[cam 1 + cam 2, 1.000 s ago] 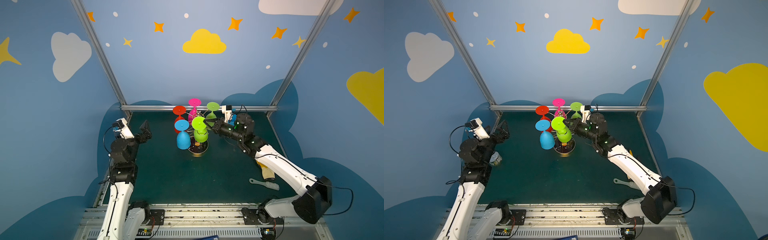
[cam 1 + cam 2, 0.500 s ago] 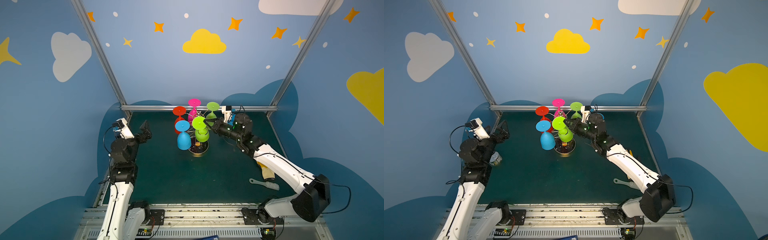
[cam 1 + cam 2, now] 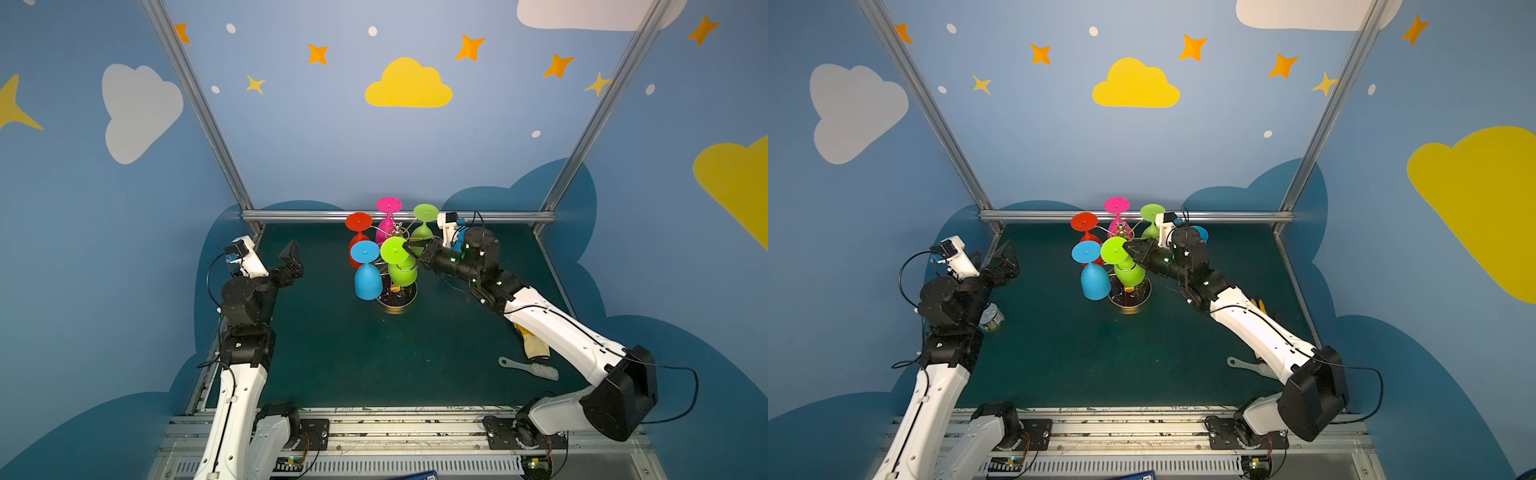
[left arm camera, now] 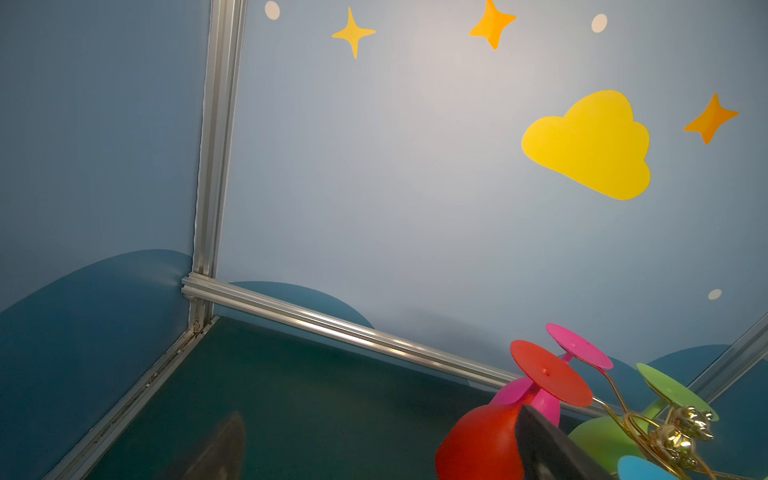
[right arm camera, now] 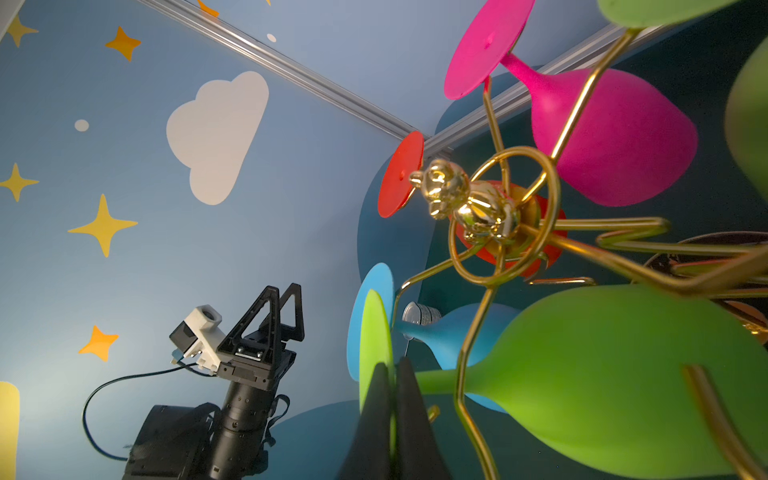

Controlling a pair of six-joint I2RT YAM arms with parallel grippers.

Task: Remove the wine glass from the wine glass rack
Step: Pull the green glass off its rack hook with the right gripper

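Right gripper (image 5: 392,376): closed, pinching the rim of the lime glass (image 3: 402,271) by its foot.
Lime glass: hanging bowl-down on the near side of the rack (image 3: 397,301), its stem sitting in a wire arm.
Rack: standing at the far middle of the table (image 3: 353,353), also carrying a blue glass (image 3: 368,281), red glass (image 3: 358,221), pink glass (image 3: 388,205) and green glass (image 3: 426,212).
Left gripper (image 3: 291,258): jaws standing wide, holding nothing, hovering at the far left, well apart from the rack.
Brush (image 3: 530,368): lying near right.

The left arm (image 3: 232,399) and right arm (image 3: 552,332) show white links, black joints, black cables (image 3: 685,399) and white wrist cameras (image 3: 246,261).
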